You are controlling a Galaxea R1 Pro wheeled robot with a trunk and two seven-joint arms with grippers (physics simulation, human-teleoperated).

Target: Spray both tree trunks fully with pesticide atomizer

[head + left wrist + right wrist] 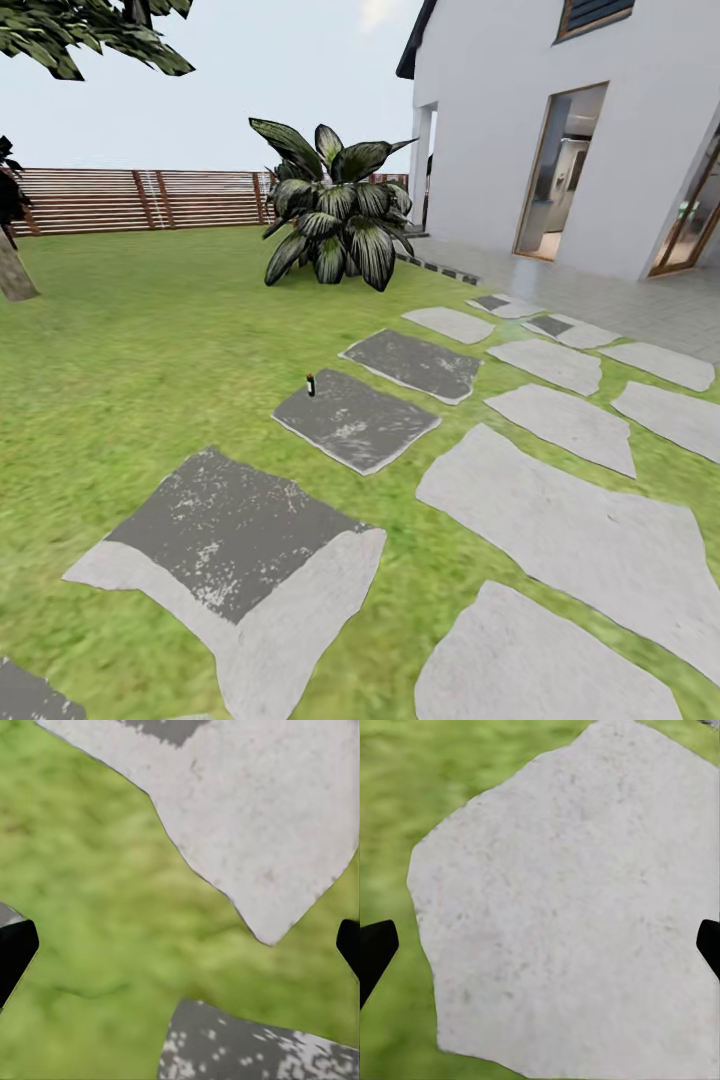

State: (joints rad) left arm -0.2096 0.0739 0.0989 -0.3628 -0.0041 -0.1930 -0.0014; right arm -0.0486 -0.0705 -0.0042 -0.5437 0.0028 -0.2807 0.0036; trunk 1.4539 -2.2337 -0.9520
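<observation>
Right under me, my left wrist camera shows the left gripper [180, 949] with its two black fingertips [15, 952] spread wide at the frame's opposite edges, holding nothing, over blurry green grass [97, 907] where a pale grey paving stone [262, 817] and a darker speckled stone [247, 1050] come close together. My right wrist camera shows the right gripper [540, 949] just as wide and empty, its black fingertips [375, 949] far apart above a single broad pale stone slab [562, 915] ringed by grass. From the head camera I see a large flat slab, half dark grey and half pale [235, 560], nearest me on the lawn [120, 380], with more light irregular paving stones [570, 540] running off to the right. Beyond it, the small dark pesticide atomizer [311, 384] stands upright at the far left corner of a dark grey stepping stone [355, 420], right at the grass edge. Farther on sits a bushy plant with broad dark striped leaves [335, 215]. To the right rises a white house with wood-framed glass doors [560, 170]. At the back runs a brown fence of horizontal wooden slats [140, 200], and a leaning grey-brown tree trunk [14, 270] shows at the far left edge.
</observation>
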